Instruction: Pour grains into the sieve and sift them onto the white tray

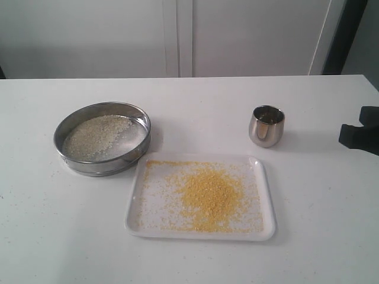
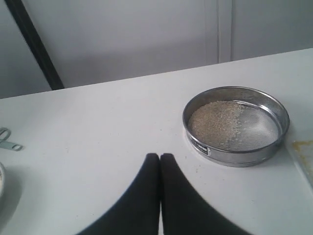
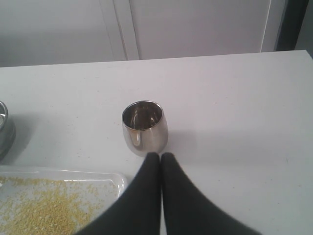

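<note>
The sieve (image 1: 102, 137) stands on the table at the left, with whitish rice-like grains (image 1: 95, 135) left on its mesh. In front of it and to the right lies the white tray (image 1: 263, 195), holding a heap of fine yellow grains (image 1: 207, 194). My left gripper (image 2: 160, 157) is shut and empty, hovering over bare table short of the sieve (image 2: 236, 125); it is out of the exterior view. My right gripper (image 3: 160, 156) is shut and empty, to the right of the small steel cup (image 3: 144, 127). In the exterior view it shows as a dark shape (image 1: 359, 131) at the right edge.
The shiny steel cup (image 1: 266, 125) stands upright to the right of the sieve, behind the tray's far right corner. A small metal clip (image 2: 7, 141) lies on the table in the left wrist view. White wall panels rise behind the table's far edge.
</note>
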You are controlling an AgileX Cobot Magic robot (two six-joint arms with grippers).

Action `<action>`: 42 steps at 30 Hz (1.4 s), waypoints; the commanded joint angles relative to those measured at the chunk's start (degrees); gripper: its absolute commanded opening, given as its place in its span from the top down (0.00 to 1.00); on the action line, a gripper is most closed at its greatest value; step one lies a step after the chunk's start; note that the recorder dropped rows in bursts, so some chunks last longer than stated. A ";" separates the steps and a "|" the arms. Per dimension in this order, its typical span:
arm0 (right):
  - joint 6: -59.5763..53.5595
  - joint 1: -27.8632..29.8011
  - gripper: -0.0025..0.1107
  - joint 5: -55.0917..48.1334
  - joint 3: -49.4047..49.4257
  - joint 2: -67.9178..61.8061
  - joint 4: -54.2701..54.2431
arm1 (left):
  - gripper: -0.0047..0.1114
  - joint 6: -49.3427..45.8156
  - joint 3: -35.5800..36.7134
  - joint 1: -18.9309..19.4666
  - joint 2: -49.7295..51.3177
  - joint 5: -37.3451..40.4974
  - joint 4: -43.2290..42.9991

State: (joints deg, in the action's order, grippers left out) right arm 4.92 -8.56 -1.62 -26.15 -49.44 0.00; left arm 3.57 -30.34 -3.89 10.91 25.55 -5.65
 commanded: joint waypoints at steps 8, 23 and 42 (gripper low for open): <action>-0.14 -0.04 0.98 0.42 0.19 0.20 0.00 | 0.96 0.44 6.00 7.26 -6.97 -0.74 1.57; -0.14 -0.04 0.98 0.42 0.19 0.20 0.00 | 0.96 -3.57 13.88 7.82 -10.91 -2.25 7.11; -0.14 -0.04 0.98 0.42 0.19 0.20 0.00 | 0.96 -3.57 24.92 7.82 -10.91 -10.99 8.93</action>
State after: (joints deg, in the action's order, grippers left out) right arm 4.92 -8.56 -1.62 -26.15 -49.44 0.00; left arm 0.00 -6.10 3.88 0.27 14.86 2.34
